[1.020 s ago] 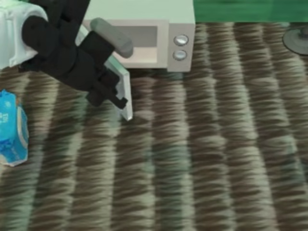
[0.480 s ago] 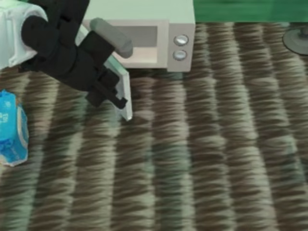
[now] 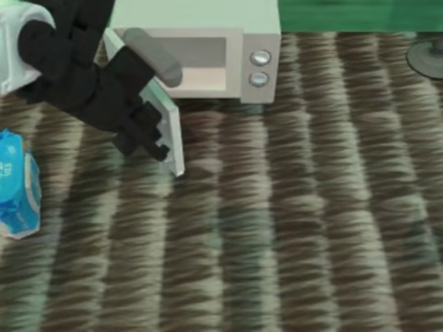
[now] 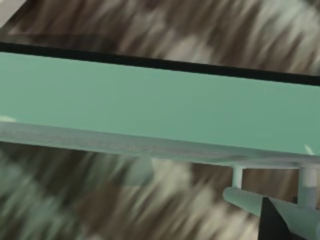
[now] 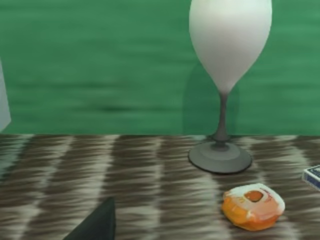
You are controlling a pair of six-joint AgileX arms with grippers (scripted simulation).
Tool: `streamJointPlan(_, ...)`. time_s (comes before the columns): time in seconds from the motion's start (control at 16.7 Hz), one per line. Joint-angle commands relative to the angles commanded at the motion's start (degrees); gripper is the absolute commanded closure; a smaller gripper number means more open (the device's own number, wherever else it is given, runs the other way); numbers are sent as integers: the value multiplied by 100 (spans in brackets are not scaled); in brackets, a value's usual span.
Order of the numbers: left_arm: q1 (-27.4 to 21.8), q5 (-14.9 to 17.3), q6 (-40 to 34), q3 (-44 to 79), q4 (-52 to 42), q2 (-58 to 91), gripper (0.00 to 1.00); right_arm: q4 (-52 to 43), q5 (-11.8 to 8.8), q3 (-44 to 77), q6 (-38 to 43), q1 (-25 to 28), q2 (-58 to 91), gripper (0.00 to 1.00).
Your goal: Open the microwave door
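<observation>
At table's rear left, left pincer [image 3: 160, 142] gripping swung-out microwave door [image 3: 171, 131]

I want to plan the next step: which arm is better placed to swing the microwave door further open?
Left. The left gripper is already at the free edge of the microwave door, which stands swung out from the microwave. The right arm does not appear in the top view at all.

**My arms, as seen**

My left arm [image 3: 83, 76] is blocky matte black, with a white shell segment at its upper end and a grey cylinder across the wrist. Its gripper [image 3: 149, 135] is black, angular, stepped.
</observation>
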Motion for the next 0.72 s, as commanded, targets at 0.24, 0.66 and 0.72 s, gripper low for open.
streamJointPlan(0.24, 61, 59, 137, -15, -32, -22, 100, 0, 0, 0, 0, 0, 0, 0)
streamJointPlan(0.66, 61, 59, 137, -15, -32, -22, 100, 0, 0, 0, 0, 0, 0, 0)
streamJointPlan(0.72, 61, 59, 137, -15, -32, -22, 100, 0, 0, 0, 0, 0, 0, 0)
